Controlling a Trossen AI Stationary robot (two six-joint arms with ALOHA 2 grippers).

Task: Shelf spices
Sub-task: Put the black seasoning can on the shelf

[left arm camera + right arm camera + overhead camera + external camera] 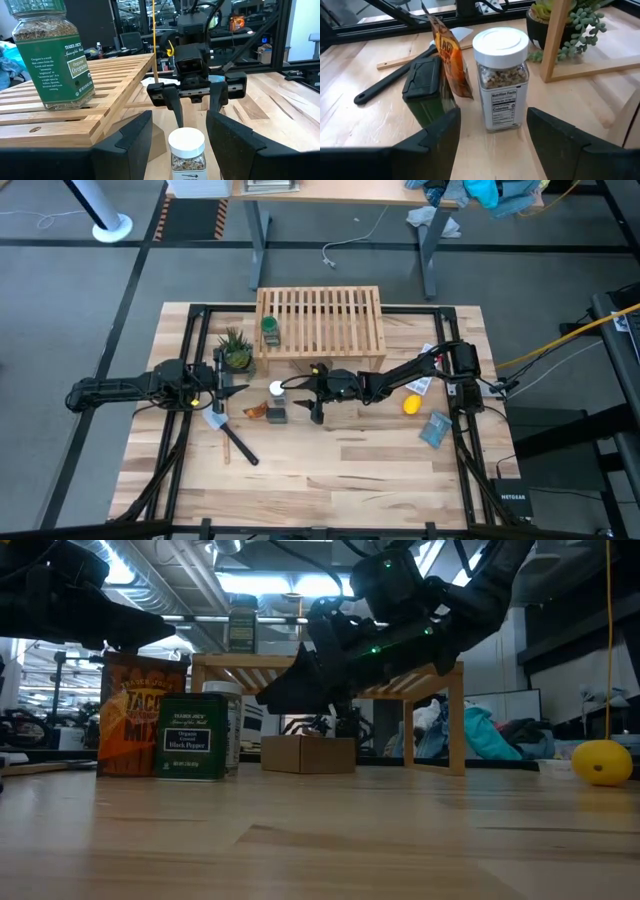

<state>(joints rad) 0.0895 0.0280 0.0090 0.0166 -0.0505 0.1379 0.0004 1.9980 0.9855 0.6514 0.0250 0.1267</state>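
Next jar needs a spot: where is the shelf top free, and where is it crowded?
The shelf slats are bare right of the green-lidded jar. Crowded below its front: white-capped jar, tin, right gripper and left gripper.

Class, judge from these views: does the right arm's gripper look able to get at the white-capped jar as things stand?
Probably yes. The right gripper is open and faces the white-capped jar with bare table between them. The dark tin stands close beside the jar.

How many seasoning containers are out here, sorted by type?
Glass jars: 2, the oregano jar on the wooden rack and the white-capped jar on the table.
Tins: 1, the black pepper tin.
Packets: 1, the orange taco mix packet.
Total: 4.
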